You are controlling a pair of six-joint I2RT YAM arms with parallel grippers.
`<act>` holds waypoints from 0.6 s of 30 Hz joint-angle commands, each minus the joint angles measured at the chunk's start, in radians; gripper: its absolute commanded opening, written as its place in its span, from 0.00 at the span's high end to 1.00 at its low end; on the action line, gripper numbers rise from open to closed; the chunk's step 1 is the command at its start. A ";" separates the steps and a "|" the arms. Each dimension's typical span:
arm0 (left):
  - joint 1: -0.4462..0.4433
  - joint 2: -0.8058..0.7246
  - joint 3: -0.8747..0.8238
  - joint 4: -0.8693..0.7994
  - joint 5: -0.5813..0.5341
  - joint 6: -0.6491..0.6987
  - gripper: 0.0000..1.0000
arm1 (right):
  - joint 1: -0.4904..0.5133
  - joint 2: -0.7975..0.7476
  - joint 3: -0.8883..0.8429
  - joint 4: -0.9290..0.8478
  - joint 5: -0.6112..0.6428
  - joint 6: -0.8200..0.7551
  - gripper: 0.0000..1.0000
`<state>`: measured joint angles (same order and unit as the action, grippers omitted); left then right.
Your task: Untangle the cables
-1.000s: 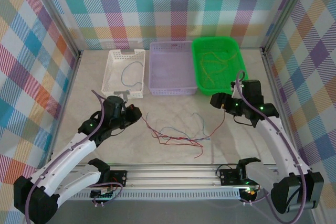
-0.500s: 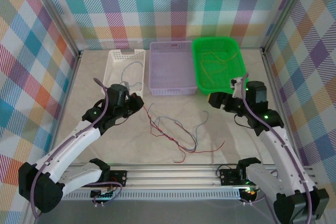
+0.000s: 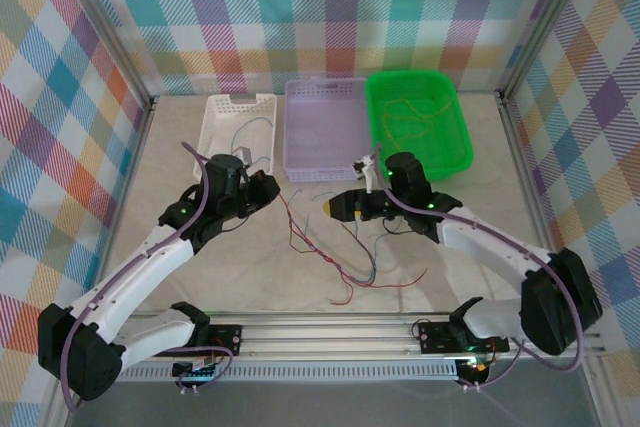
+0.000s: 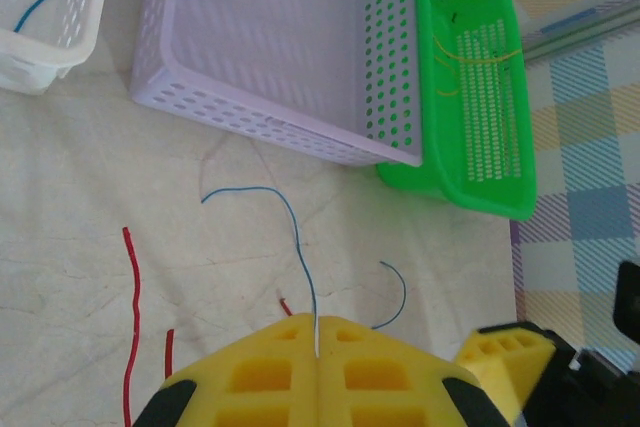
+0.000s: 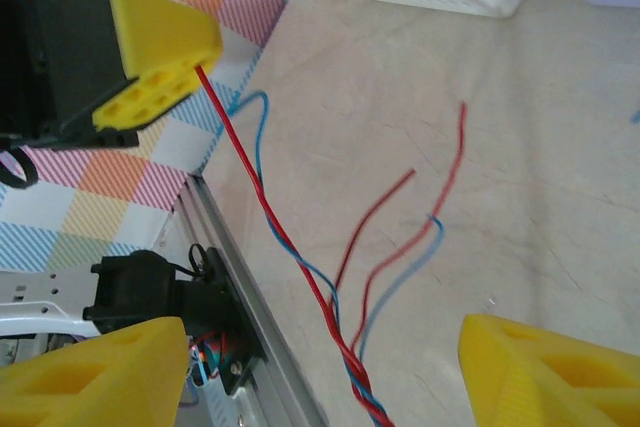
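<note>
Pinching cables at one end, left gripper clamped, holding strands taut toward 10 o'clock so knot shows. Bunch lies mid surface, 6 o'clock of purple basket. Right gripper jaws apart at 12 o'clock of bunch, likely to take opposing strand.

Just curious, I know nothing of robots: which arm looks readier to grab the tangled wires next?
Probably right: the right pincer hangs open over the cables, while the left pincer is shut on one red strand.
</note>
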<state>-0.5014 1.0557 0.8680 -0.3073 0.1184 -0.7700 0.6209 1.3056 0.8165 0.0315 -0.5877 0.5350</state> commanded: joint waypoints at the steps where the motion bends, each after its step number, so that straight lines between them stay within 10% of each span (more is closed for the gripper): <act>1: 0.001 -0.031 -0.026 0.063 0.029 0.021 1.00 | 0.037 0.085 0.075 0.203 -0.026 0.078 0.29; 18: -0.023 -0.046 -0.057 0.106 0.020 0.009 1.00 | 0.133 0.292 0.165 0.373 0.109 0.171 0.45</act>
<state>-0.5163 1.0290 0.8207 -0.2394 0.1310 -0.7666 0.7403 1.5894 0.9436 0.3370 -0.4961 0.6968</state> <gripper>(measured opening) 0.042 0.567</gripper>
